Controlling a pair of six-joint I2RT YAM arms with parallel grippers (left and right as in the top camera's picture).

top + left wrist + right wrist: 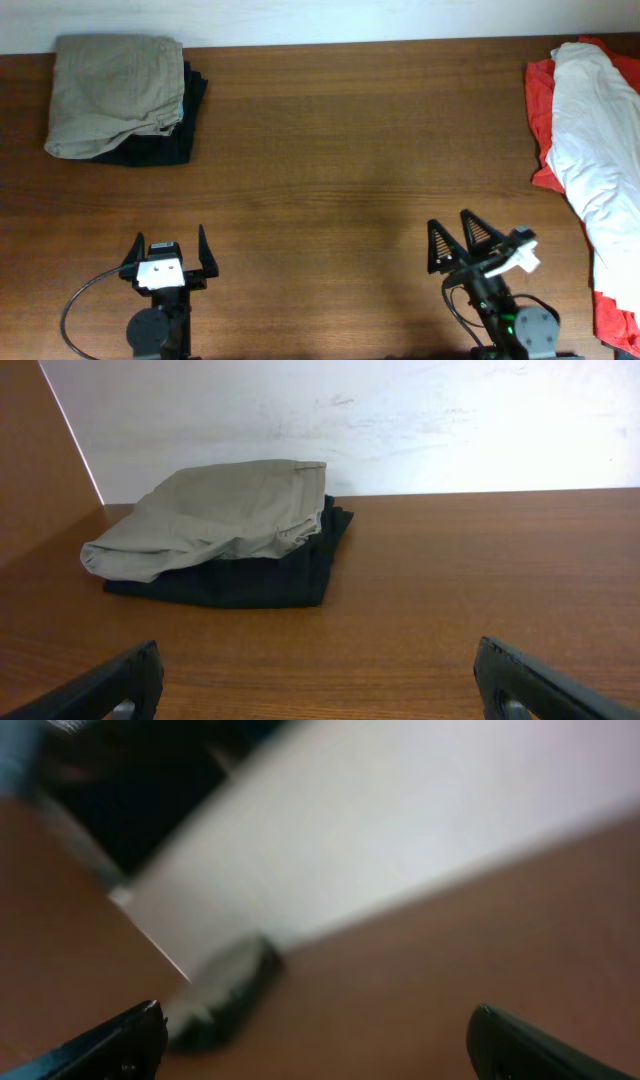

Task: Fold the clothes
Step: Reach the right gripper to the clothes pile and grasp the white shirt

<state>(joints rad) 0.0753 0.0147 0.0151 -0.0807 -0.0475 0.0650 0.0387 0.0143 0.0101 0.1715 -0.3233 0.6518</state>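
**A:** Both grippers sit closest to the lens. The left gripper (171, 235) and right gripper (449, 220) are at the near edge of the table (330, 150), jaws spread wide with nothing between them.

**B:** And the shirt?

**A:** The white T-shirt (590, 150) lies bunched in a long heap at the far right. It is draped over the red T-shirt (540, 100) and runs off the frame.

**B:** So fetching it comes first?

**A:** I'd say so. The right arm is nearer. It should pinch white cloth only, high on the heap, so the red one isn't dragged along. Then it can pull the shirt to the bare middle and spread it flat before any fold.

**B:** Anything else about?

**A:** A khaki garment (110, 90) is folded over a black garment (165, 150) in the far left corner, well apart. Leave those.
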